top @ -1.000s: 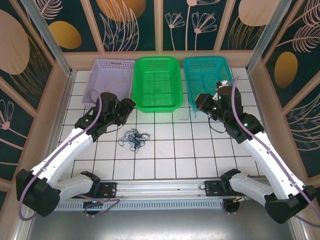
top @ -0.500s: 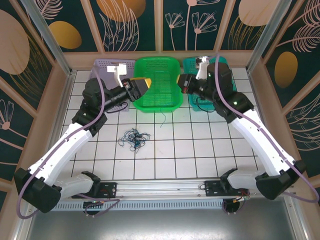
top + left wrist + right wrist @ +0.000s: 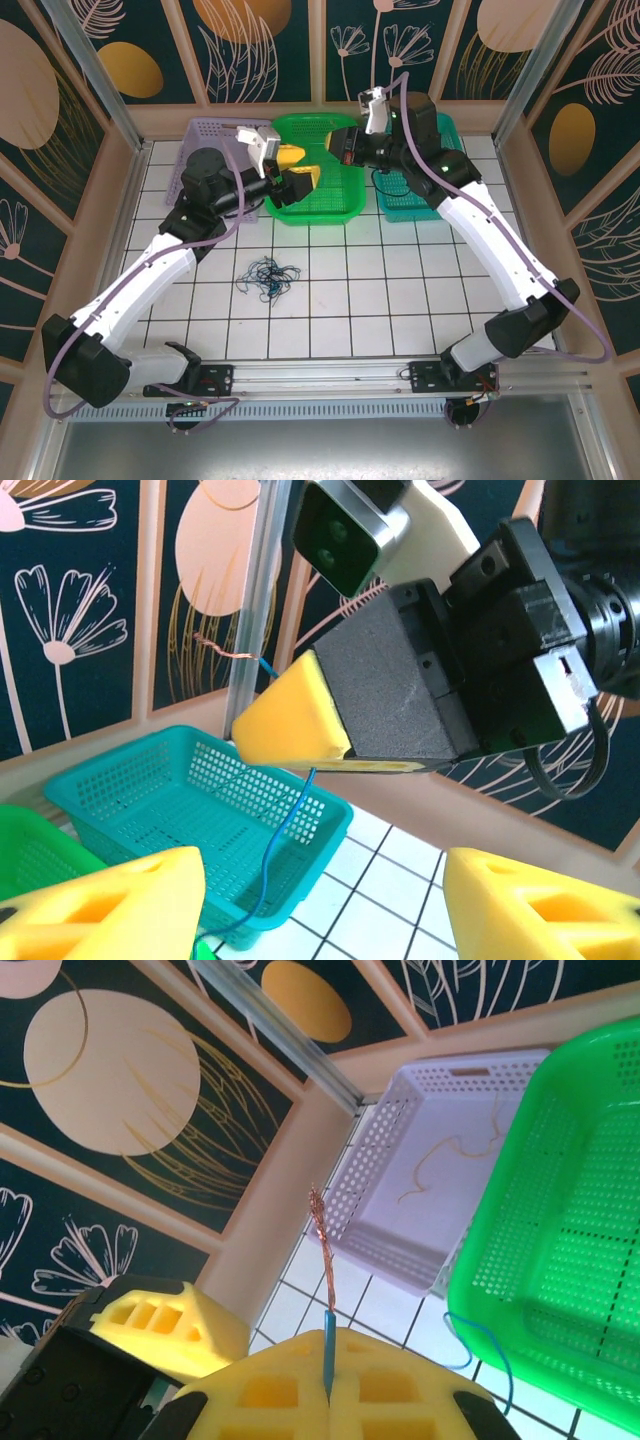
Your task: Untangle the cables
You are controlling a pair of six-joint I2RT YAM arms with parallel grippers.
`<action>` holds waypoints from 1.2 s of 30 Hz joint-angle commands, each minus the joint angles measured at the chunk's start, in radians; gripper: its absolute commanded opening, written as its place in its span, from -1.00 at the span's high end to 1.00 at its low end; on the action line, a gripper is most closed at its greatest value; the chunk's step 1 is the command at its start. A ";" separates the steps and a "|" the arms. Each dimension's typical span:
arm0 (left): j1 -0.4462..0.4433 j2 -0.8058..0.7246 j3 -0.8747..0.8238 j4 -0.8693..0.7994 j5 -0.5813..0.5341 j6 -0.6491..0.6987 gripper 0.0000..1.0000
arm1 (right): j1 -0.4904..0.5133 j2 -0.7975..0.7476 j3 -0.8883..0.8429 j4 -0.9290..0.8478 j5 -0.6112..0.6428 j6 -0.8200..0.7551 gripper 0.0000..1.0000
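Tan cable [image 3: 440,1157] lies in lilac basket [image 3: 385,1230]; left gripper [image 3: 296,167] released, fingers apart, nothing held; tangled cables [image 3: 268,275] rest on table [image 3: 400,300] near it; right gripper [image 3: 328,1385] clenched on blue cable [image 3: 292,815], raised by green basket [image 3: 315,135].

Left fingers [image 3: 100,905] apart (aloft), right fingers [image 3: 300,1400] together

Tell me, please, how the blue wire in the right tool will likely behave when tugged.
Probably floppy: the blue wire hangs in a loose curve below the right tool. It is likely very light, being so thin. Its bare copper end looks frayed, so it may bend or snag easily.
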 commanded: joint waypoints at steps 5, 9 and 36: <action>-0.012 0.038 0.060 -0.012 -0.012 0.116 -0.33 | 0.001 0.023 0.049 0.004 -0.096 0.040 1.00; -0.029 0.059 0.072 -0.031 0.004 0.135 -0.25 | 0.001 0.022 0.044 0.024 -0.117 0.056 1.00; -0.015 0.260 0.352 -0.216 -0.053 0.001 1.00 | -0.018 -0.096 -0.006 0.062 0.138 0.077 -0.08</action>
